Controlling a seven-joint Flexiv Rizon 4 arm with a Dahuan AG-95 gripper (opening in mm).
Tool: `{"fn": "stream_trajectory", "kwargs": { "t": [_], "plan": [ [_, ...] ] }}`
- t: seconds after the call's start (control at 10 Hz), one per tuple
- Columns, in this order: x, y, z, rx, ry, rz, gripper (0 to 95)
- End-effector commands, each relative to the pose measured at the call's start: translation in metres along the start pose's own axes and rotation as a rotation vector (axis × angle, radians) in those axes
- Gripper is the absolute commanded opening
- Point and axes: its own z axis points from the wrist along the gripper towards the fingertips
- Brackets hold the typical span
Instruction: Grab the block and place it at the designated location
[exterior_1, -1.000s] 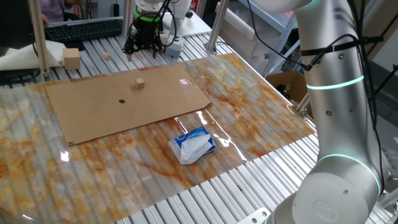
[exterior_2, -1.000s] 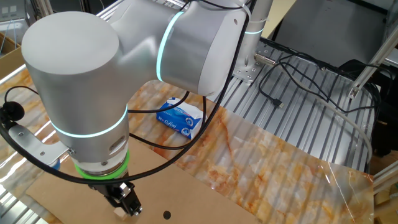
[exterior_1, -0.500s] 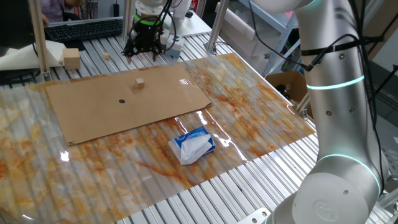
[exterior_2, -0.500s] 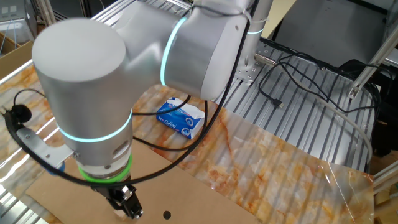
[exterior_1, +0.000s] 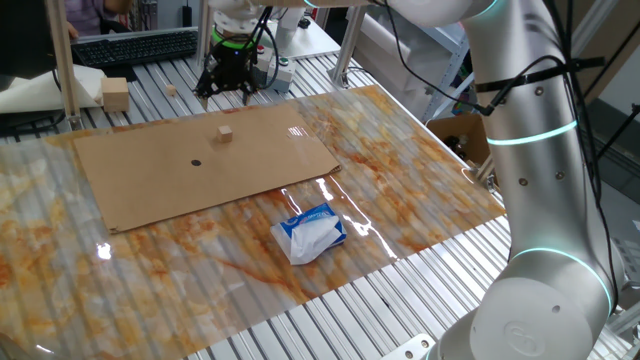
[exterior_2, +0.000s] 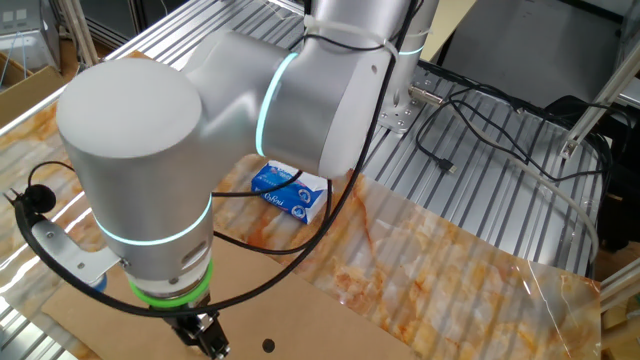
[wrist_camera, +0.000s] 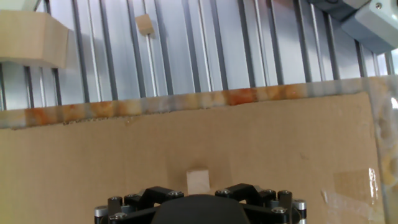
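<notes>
The block, a small tan cube (exterior_1: 225, 131), rests on the brown cardboard sheet (exterior_1: 150, 180). In the hand view the block (wrist_camera: 198, 180) lies just ahead of the gripper's black body. The designated location, a black dot (exterior_1: 196, 162), is on the cardboard to the left of and nearer than the block; it also shows in the other fixed view (exterior_2: 267, 346). My gripper (exterior_1: 226, 86) hangs above the back part of the cardboard, apart from the block. Its fingers look spread and empty. In the other fixed view only its tip (exterior_2: 207, 345) shows.
A second small tan cube (exterior_1: 171, 91) (wrist_camera: 144, 24) lies on the metal slats behind the cardboard. A larger pale wooden block (exterior_1: 115, 93) (wrist_camera: 31, 37) stands at the back left. A blue-and-white tissue pack (exterior_1: 310, 232) (exterior_2: 290, 190) lies on the marbled mat in front.
The gripper has moved down a little. The block, the dot and the tissue pack have not moved.
</notes>
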Motion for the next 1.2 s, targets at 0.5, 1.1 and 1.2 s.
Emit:
{"fn": "stream_trajectory", "kwargs": {
  "t": [0.5, 1.1, 1.2],
  "plan": [
    [-0.003, 0.001, 0.025, -0.004, 0.002, 0.006, 95.0],
    [-0.003, -0.004, 0.059, -0.008, 0.001, 0.004, 95.0],
    [-0.003, -0.005, 0.059, -0.008, 0.001, 0.003, 95.0]
  ]
}}
